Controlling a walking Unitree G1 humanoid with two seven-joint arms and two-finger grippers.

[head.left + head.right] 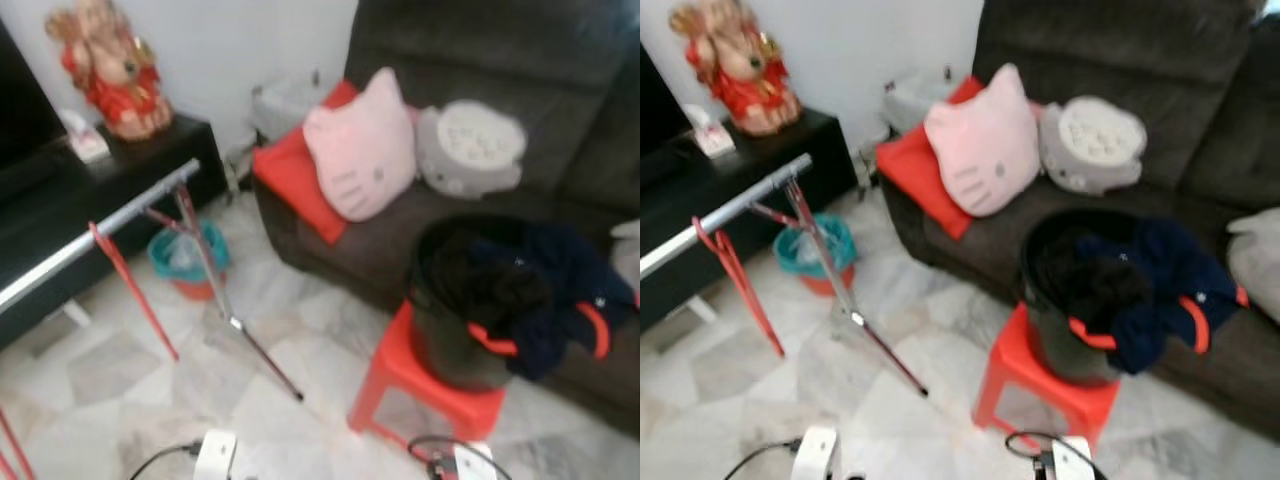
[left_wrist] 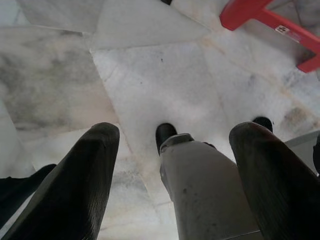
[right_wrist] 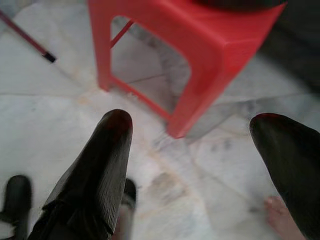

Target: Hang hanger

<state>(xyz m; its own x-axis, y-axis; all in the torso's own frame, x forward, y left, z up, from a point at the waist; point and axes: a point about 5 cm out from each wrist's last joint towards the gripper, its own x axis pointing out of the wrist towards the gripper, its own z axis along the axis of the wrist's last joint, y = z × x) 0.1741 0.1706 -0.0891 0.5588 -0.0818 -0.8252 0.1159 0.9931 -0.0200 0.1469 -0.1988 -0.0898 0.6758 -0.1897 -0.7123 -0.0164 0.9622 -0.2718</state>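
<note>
Scene slightly blurred. Far left, a black cabinet stands against the white wall, with a red and gold figurine on its top near the back edge. A silver clothes rail crosses in front of the cabinet, carried on thin red and silver legs that splay over the marble floor. The red hanger hangs on the rail, hook over the bar, its body dangling below toward the floor. A teal bin sits on the floor behind the rail's legs, near the cabinet's end.

Right of that, a dark sofa fills the back. On its seat, at the left end, lies a red cushion, with a pink cat-face pillow leaning over it and a grey round plush just beside the pillow. In front of the sofa a red stool stands on the floor, and a dark basket sits on its top, heaped with dark clothes with orange trim that spill over its rim.

Left gripper hangs low over the floor, fingers spread apart, nothing between them. Right gripper also hangs above the floor just before the stool's leg, fingers wide apart, empty. A bare foot shows on the floor near the right gripper.
</note>
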